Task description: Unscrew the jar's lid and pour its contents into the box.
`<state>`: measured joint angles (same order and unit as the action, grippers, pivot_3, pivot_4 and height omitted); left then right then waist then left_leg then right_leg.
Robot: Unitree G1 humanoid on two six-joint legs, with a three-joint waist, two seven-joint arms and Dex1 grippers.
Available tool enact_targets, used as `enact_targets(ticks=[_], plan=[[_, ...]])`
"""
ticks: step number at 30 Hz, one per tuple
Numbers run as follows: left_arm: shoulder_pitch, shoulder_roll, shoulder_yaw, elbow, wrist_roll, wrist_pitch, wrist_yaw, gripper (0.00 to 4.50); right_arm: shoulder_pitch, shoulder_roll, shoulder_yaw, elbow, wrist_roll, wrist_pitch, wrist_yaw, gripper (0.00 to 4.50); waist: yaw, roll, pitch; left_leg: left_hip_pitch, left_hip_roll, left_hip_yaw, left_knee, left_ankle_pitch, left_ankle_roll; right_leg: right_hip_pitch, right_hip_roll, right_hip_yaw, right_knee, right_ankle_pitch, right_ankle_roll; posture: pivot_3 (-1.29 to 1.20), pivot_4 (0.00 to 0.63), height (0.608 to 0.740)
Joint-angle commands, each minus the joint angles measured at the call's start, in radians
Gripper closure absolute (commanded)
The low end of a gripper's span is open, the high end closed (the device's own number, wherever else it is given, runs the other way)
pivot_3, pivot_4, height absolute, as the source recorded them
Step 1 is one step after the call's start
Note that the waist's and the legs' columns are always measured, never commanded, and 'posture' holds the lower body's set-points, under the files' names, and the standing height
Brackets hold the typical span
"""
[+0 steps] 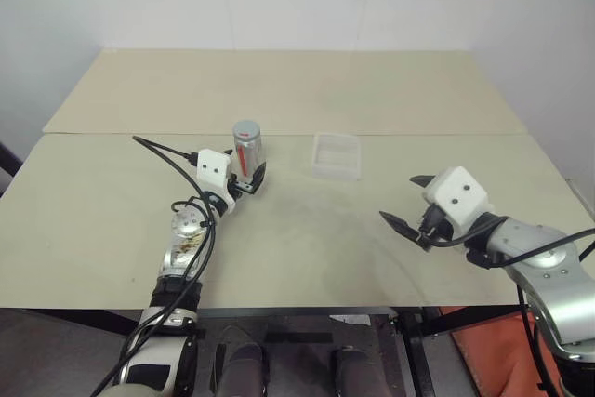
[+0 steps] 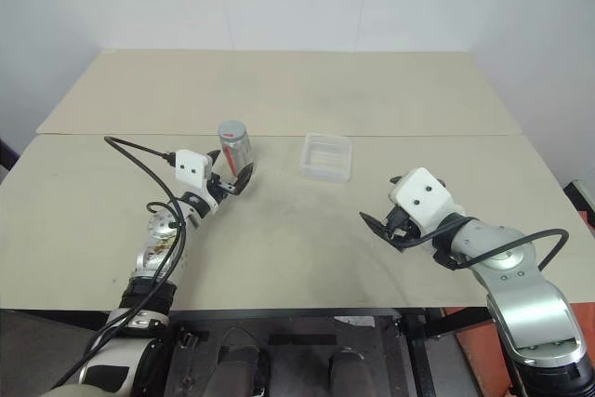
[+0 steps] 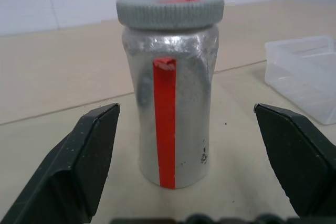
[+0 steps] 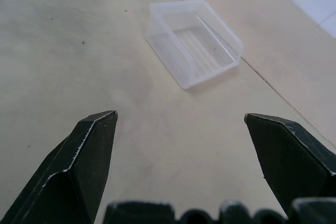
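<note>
The jar (image 3: 170, 103) stands upright on the table (image 1: 307, 230), its ribbed grey lid (image 3: 169, 10) screwed on, dented silvery metal with a red stripe. The left gripper (image 1: 244, 180) brackets it, fingers spread wide and not touching, likely to steady it for unscrewing. The clear, low-walled plastic box (image 1: 336, 155) sits nearby; the right gripper (image 1: 407, 209) hovers agape, holding nothing.

No legible text or numbers
</note>
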<state>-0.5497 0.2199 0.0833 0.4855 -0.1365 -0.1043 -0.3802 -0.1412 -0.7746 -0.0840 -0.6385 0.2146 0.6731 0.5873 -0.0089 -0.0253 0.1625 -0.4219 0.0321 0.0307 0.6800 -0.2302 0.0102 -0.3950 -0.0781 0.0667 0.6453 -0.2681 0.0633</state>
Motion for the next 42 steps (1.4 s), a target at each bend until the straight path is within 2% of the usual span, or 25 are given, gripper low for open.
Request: enact_targets(ticks=[1, 17, 20, 26, 33, 38, 42], plan=[[-0.045, -0.01, 0.008, 0.046, 0.008, -0.064, 0.018, 0.04, 0.001, -0.001, -0.017, -0.044, -0.018, -0.013, -0.018, 0.0, 0.001, 0.0, 0.0, 0.0, 0.0, 0.0, 0.0, 0.0, 0.0, 0.0, 0.0, 0.0, 0.0, 0.0, 0.0, 0.0, 0.15, 0.74], [-0.196, -0.017, 0.018, 0.327, 0.014, -0.197, 0.02, 0.04, 0.008, 0.011, -0.006, -0.031, -0.061, -0.03, -0.042, 0.0, 0.006, 0.0, 0.0, 0.0, 0.0, 0.004, 0.0, 0.0, 0.0, 0.0, 0.0, 0.0, -0.001, 0.0, 0.0, 0.0, 0.15, 0.74], [-0.211, -0.02, 0.02, 0.37, 0.025, -0.227, 0.042, 0.6, 0.008, 0.014, -0.004, -0.025, -0.067, -0.036, -0.042, 0.0, 0.007, 0.0, 0.0, 0.0, 0.0, 0.004, 0.0, 0.0, 0.0, 0.0, 0.0, 0.0, -0.001, 0.0, 0.0, 0.0, 0.15, 0.74], [-0.248, -0.036, 0.016, 0.449, 0.034, -0.288, 0.036, 2.55, -0.005, 0.015, 0.001, -0.006, -0.073, -0.045, -0.038, 0.0, 0.009, 0.0, 0.0, 0.0, 0.0, 0.004, 0.0, 0.0, 0.0, 0.0, 0.0, -0.001, -0.001, 0.0, 0.0, 0.0, 0.15, 0.74], [-0.247, -0.043, 0.019, 0.465, 0.022, -0.307, 0.018, 2.58, -0.011, 0.019, 0.008, 0.001, -0.084, -0.053, -0.038, 0.0, 0.009, 0.0, 0.0, 0.0, 0.0, 0.004, 0.0, 0.0, 0.0, 0.0, 0.0, -0.001, -0.001, 0.0, 0.0, 0.0, 0.15, 0.74], [-0.191, -0.057, 0.022, 0.34, -0.022, -0.272, -0.041, 2.58, -0.054, 0.065, 0.028, -0.002, -0.068, -0.033, -0.052, 0.0, 0.005, 0.0, 0.0, 0.0, 0.0, 0.004, 0.0, 0.0, 0.0, 0.0, 0.0, -0.001, 0.0, 0.0, 0.0, 0.0, 0.15, 0.74], [-0.055, -0.06, -0.062, 0.083, -0.022, -0.16, -0.135, 2.58, -0.16, 0.264, 0.056, -0.013, 0.012, 0.038, -0.137, 0.0, -0.006, 0.0, 0.0, 0.0, 0.001, 0.003, -0.001, 0.0, 0.0, -0.001, 0.001, 0.0, 0.001, 0.0, 0.0, 0.0, 0.15, 0.74]])
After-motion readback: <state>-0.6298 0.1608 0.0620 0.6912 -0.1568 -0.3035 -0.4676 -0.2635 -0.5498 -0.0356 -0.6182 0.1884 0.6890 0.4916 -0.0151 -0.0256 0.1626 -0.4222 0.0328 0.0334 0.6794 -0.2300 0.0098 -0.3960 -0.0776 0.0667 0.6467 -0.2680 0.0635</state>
